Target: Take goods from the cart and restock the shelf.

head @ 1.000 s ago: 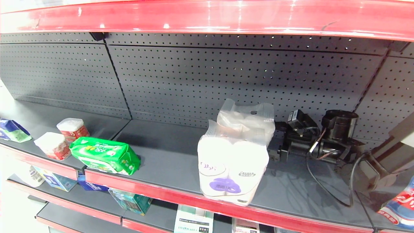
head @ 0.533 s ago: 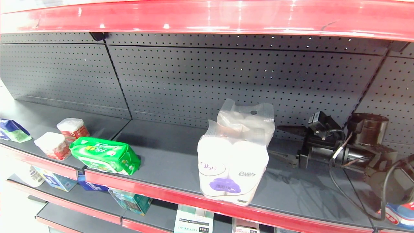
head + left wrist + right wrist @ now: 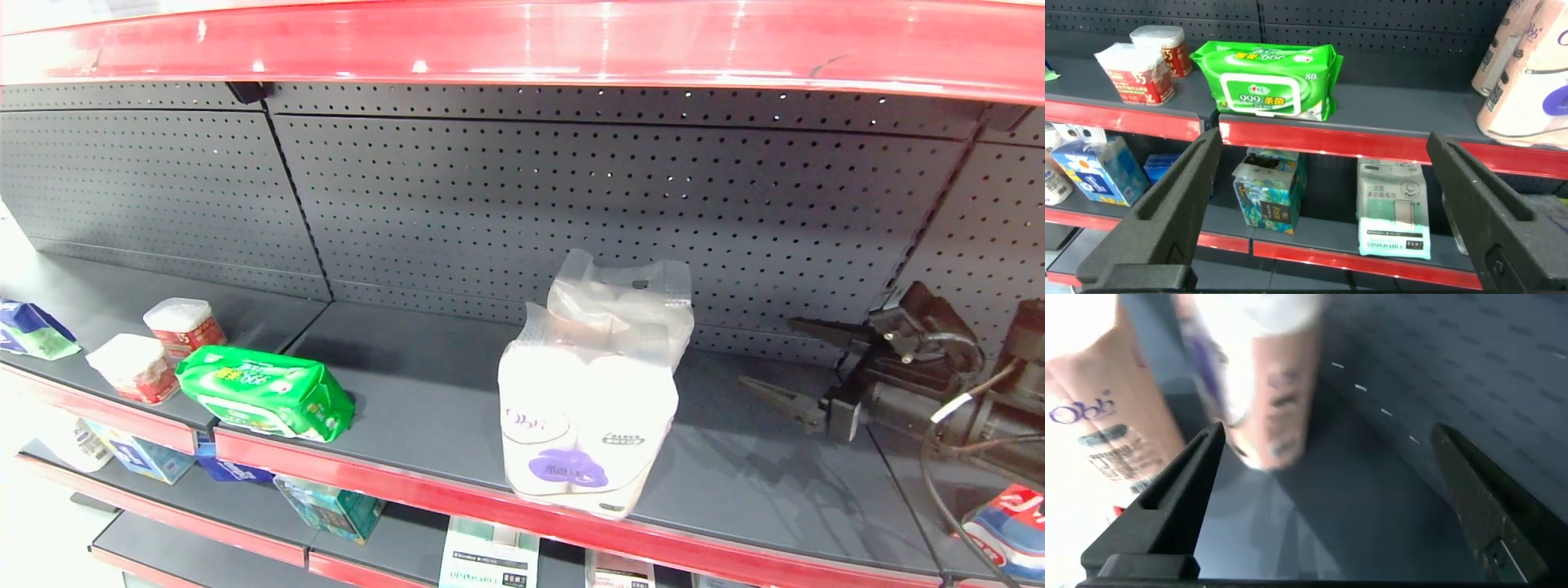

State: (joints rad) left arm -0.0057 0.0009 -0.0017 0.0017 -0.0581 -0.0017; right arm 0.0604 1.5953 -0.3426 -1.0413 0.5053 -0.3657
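A plastic-wrapped pack of toilet rolls (image 3: 592,392) stands at the front edge of the grey shelf (image 3: 759,482), its bag top loose above it. My right gripper (image 3: 785,365) hovers over the shelf to the pack's right, open, with nothing between its fingers; the pack (image 3: 1241,376) lies ahead of it, apart from the fingers (image 3: 1167,506). My left gripper (image 3: 1323,212) is open and empty in front of the lower shelves, facing a green wipes pack (image 3: 1267,77). That green wipes pack (image 3: 265,394) lies on the shelf at the left.
Two red-and-white tubs (image 3: 159,349) and a blue-green packet (image 3: 31,328) sit left of the wipes. A red-white-blue bag (image 3: 1008,523) lies at the shelf's right end. Boxed goods (image 3: 1270,192) stand on the lower shelves. A red upper shelf lip (image 3: 522,41) overhangs.
My right gripper has drawn back to the right, away from the toilet roll pack, which stays put on the shelf. Nothing else moved.
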